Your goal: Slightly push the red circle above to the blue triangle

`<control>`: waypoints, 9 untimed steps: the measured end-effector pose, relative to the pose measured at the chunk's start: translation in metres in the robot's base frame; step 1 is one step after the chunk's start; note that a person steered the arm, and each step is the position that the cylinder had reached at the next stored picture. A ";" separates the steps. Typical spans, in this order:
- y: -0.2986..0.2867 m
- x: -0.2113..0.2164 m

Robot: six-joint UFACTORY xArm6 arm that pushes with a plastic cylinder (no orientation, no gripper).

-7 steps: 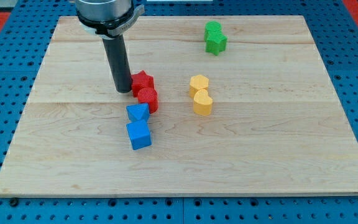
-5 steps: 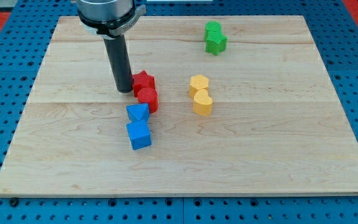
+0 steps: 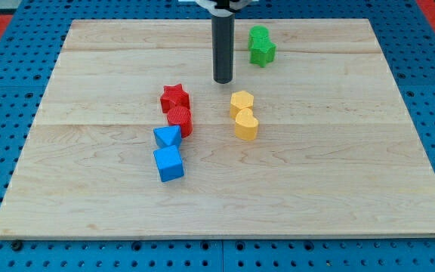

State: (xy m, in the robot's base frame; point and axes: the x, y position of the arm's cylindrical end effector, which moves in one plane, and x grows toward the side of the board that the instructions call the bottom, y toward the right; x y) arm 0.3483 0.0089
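The red circle (image 3: 180,120) sits near the board's middle, touching the blue triangle (image 3: 168,137) just below and to its left. A red star (image 3: 174,98) touches the circle from above. My tip (image 3: 223,79) is toward the view's top, up and to the right of the red blocks, well apart from them. It touches no block.
A blue cube (image 3: 169,163) lies just below the blue triangle. Two yellow blocks, a hexagon (image 3: 242,102) and a heart (image 3: 246,125), sit right of the red ones. Two green blocks (image 3: 260,45) stand at the top right, close to my rod.
My tip has left the left side of the red star and moved up and to the right, toward the green blocks. The red star has shifted slightly to the right; the other blocks have not visibly moved.
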 end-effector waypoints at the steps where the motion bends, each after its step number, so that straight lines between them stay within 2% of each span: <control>1: -0.009 0.019; 3: -0.018 0.073; 5: -0.018 0.102; 9: -0.037 0.102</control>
